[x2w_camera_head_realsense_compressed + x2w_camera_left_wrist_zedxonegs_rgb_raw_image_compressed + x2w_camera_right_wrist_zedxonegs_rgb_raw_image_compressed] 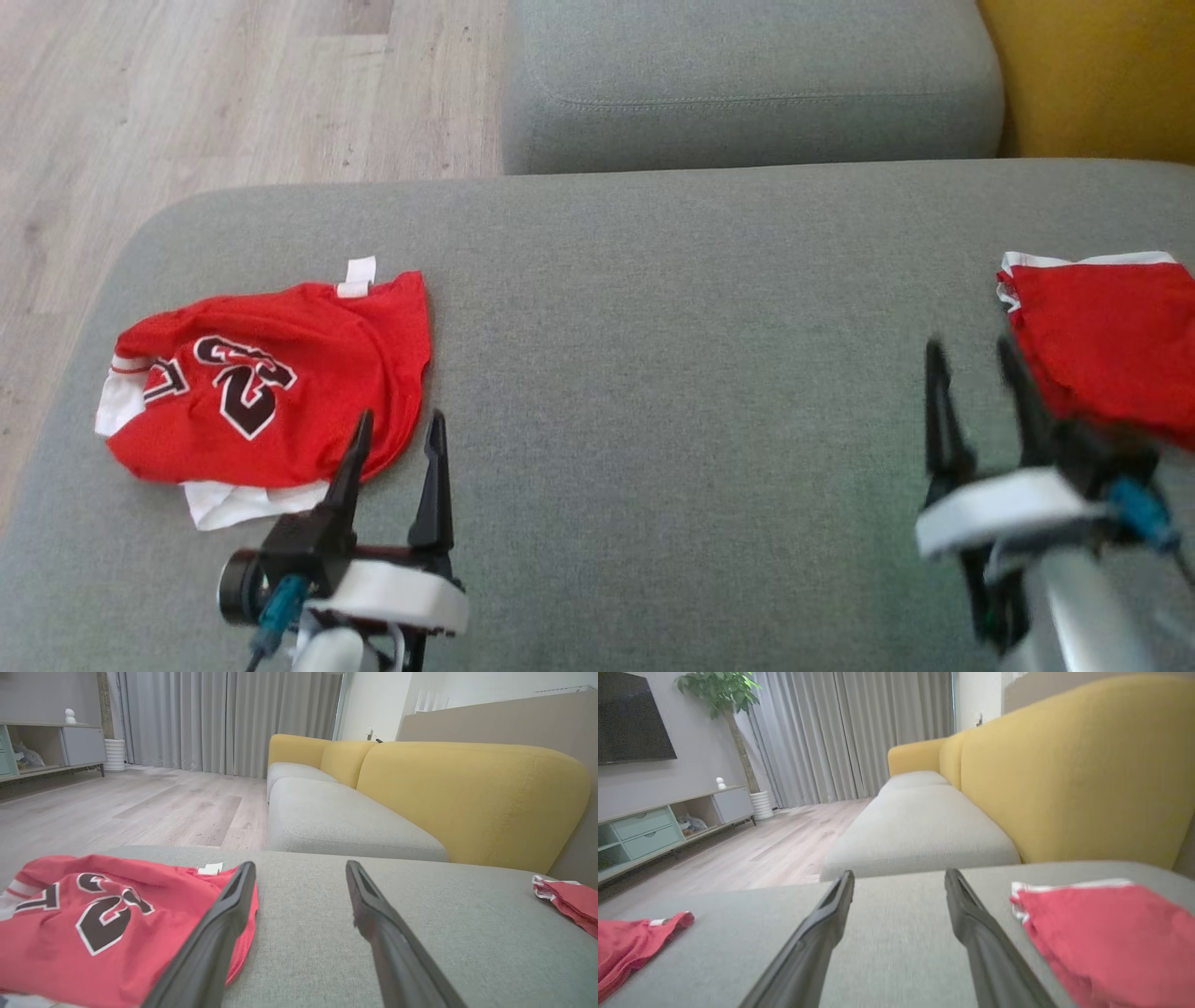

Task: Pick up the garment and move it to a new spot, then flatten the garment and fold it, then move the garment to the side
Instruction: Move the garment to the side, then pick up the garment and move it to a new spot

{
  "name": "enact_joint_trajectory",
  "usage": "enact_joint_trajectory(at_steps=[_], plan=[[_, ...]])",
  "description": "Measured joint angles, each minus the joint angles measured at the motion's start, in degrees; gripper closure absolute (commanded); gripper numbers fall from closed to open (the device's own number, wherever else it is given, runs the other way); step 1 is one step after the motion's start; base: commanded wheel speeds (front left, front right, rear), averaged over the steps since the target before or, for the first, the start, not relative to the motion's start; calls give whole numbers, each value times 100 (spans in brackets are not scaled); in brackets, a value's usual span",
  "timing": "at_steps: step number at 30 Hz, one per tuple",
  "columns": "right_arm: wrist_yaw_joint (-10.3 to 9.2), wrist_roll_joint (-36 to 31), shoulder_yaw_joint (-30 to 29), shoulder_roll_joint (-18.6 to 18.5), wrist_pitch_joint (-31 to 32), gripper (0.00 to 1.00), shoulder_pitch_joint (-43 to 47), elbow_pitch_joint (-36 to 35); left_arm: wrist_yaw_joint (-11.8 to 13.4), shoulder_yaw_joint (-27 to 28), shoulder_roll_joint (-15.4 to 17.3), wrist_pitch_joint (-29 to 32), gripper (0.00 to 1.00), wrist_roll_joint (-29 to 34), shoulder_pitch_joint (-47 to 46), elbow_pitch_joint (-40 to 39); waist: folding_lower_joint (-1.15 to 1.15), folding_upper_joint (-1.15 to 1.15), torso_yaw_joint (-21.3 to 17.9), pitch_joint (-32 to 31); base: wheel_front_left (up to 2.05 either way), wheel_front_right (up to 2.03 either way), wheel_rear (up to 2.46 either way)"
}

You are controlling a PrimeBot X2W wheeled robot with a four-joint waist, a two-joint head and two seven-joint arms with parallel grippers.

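Left gripper (400, 417): stood wide; red jersey (308, 373) just left.
Right gripper (971, 347): stood wide; folded red garment (1111, 336) just right.

Two red garments (271, 383) (1111, 345), two hands (399, 425) (971, 350), one sofa (672, 373).

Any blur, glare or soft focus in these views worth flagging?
Head view: the right gripper and the near edge of the folded red garment are motion-smeared, while the left gripper and the jersey are sharp. Right wrist view: the whole frame is slightly soft. Left wrist view: crisp, with the jersey numerals legible. Lighting is even in all three, with no glare.
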Motion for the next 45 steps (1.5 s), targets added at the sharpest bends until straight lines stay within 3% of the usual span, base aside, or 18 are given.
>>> enact_joint_trajectory(at_steps=[5,21,45], plan=[[0,176,89,24,-40,0,494,-75,55,114,5,0,0,-2,171,-11,0,0,-31,7,0,0,0],[0,175,218,24,-41,0,508,-320,69,113,7,0,0,-34,160,-71,1,0,184,-1,0,0,0],[0,430,1261,32,-56,0,824,-309,64,300,9,0,0,169,269,49,0,0,2107,-228,0,0,0]])
